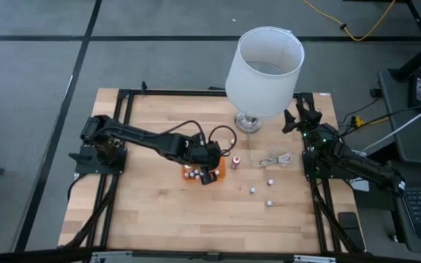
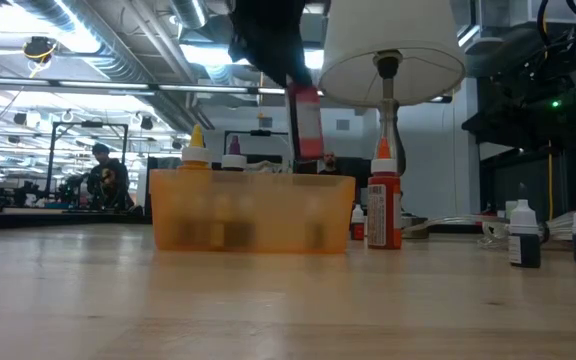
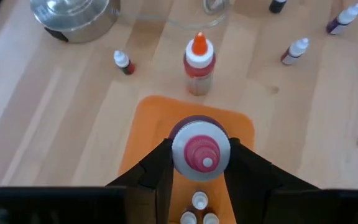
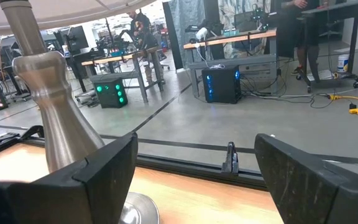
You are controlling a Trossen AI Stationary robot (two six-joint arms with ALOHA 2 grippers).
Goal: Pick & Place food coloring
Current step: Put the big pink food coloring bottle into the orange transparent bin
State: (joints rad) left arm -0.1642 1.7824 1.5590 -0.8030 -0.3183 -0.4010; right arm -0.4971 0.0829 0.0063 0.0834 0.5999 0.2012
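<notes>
My left gripper (image 1: 210, 175) is shut on a small pink food coloring bottle (image 3: 201, 152) above the orange tray (image 3: 160, 118). In the low view this bottle (image 2: 306, 120) hangs above the tray (image 2: 253, 215). Several small bottles (image 3: 197, 205) stand in the tray. An orange-capped bottle (image 3: 197, 62) stands upright on the table just past the tray. Tiny bottles (image 1: 253, 191) stand scattered to the tray's right. My right gripper (image 4: 194, 168) is open at the table's far right corner, by the lamp's metal base (image 4: 48, 106). My left gripper pinches the pink bottle between its two fingers (image 3: 160, 165), at the sides of its cap end (image 3: 180, 155). The fingers slant down from the table's left side. The bottle hangs below them, cap up and nearly upright, clear of the tray's rim (image 2: 318, 178).
A lamp with a big white shade (image 1: 264, 62) stands at the far middle, its base (image 1: 248, 123) close behind the tray. A coiled white cable (image 1: 276, 158) lies right of the orange-capped bottle (image 1: 235, 162). Bare wood runs along the near edge.
</notes>
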